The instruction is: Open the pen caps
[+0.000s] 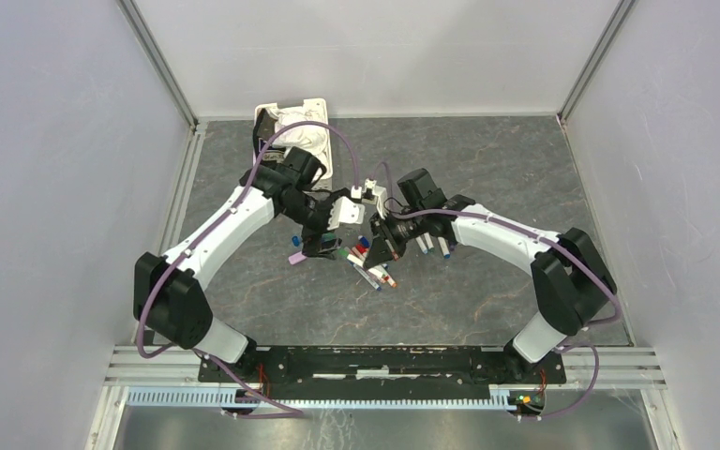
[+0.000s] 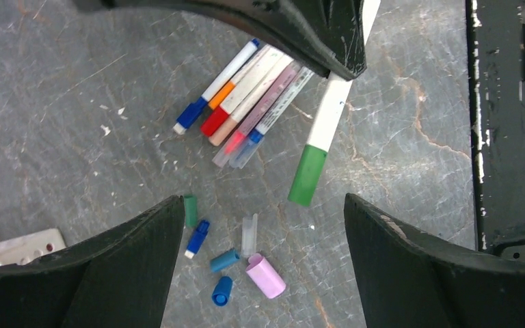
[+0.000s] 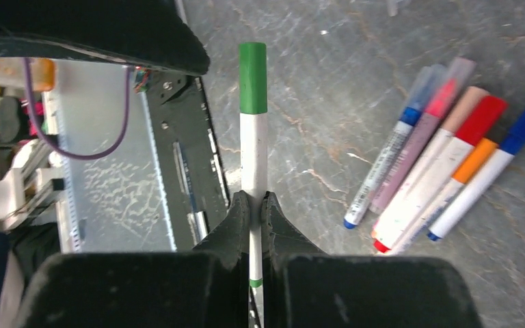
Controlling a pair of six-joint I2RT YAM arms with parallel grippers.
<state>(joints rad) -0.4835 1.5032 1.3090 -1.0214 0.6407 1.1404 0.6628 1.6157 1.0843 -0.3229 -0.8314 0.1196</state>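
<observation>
Green-capped pen (image 3: 253, 137): lower barrel is hidden between the right pincer (image 3: 253, 203) pads. Pen bundle (image 2: 246, 102): upper ends are covered at 12 o'clock in left wrist view.

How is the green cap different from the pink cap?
The green cap sits on its pen, which the right gripper grips. The pink cap is off, lying loose on the table. The green cap looks long and slim, while the pink cap looks short and fat. Both are plastic pen caps.
</observation>
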